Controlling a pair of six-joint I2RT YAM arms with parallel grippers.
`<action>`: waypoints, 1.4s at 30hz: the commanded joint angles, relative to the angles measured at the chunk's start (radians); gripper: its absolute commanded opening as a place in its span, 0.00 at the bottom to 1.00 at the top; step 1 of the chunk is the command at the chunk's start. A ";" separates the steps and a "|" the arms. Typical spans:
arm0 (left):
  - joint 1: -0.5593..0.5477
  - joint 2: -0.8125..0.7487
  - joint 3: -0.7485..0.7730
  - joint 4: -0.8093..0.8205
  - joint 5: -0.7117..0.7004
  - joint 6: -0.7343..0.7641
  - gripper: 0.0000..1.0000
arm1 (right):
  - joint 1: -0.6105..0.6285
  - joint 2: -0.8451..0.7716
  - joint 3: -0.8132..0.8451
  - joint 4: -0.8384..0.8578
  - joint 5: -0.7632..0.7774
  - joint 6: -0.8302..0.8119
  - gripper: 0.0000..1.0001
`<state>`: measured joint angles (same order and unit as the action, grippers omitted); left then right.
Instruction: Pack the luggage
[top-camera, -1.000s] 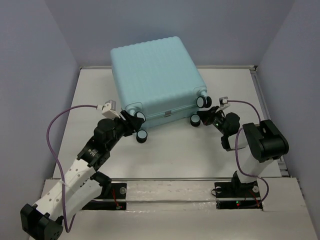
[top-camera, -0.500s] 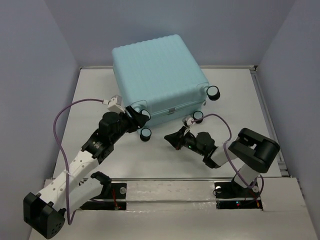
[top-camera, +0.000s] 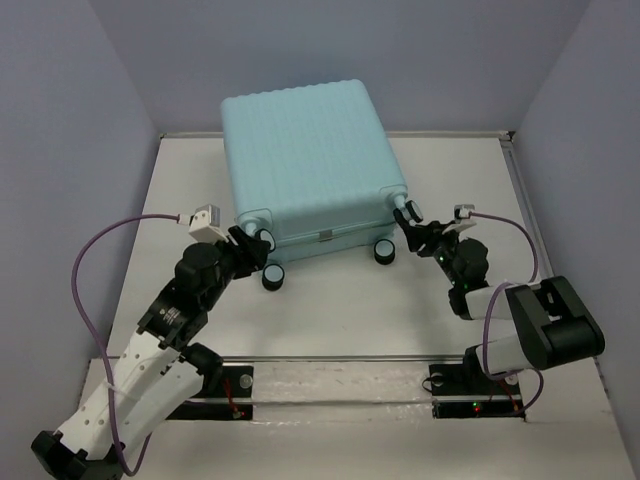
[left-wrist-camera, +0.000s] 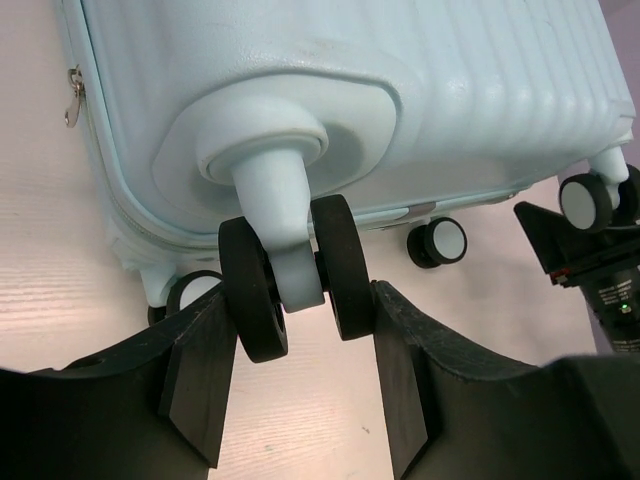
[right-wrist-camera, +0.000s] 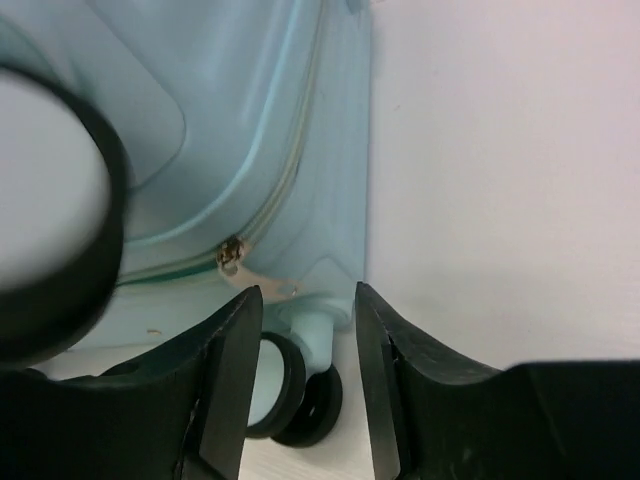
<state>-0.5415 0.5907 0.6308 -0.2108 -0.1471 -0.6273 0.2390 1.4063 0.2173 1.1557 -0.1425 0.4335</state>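
Seemingly the packing itself is done: the luggage (top-camera: 305, 160) lies flat and zipped shut at the table's (top-camera: 330, 310) far middle. The left gripper (left-wrist-camera: 300, 300) clasps a near-corner wheel (left-wrist-camera: 255, 300). The right gripper (right-wrist-camera: 308, 295), spread on nothing, hovers by the opposite corner. Probably only repositioning remains.

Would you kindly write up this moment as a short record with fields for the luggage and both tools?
luggage: closed, lying flat at the far middle of the table, wheels toward the arms
left tool: fingers straddle the twin wheel at the near-left corner, apparently touching both discs
right tool: open, nothing between the fingers, at the near-right corner, facing the zipper pull
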 joint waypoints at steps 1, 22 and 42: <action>-0.008 -0.092 0.092 0.217 0.029 0.061 0.06 | -0.033 0.017 0.095 -0.036 -0.178 -0.064 0.54; -0.008 -0.071 0.083 0.258 0.081 0.049 0.06 | -0.033 0.140 0.198 -0.045 -0.301 -0.095 0.32; -0.008 -0.058 0.075 0.260 0.089 0.026 0.06 | -0.001 0.117 0.191 0.053 -0.072 -0.157 0.26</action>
<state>-0.5411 0.5709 0.6308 -0.2352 -0.1410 -0.6086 0.2306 1.5375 0.3714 1.0901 -0.3492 0.3130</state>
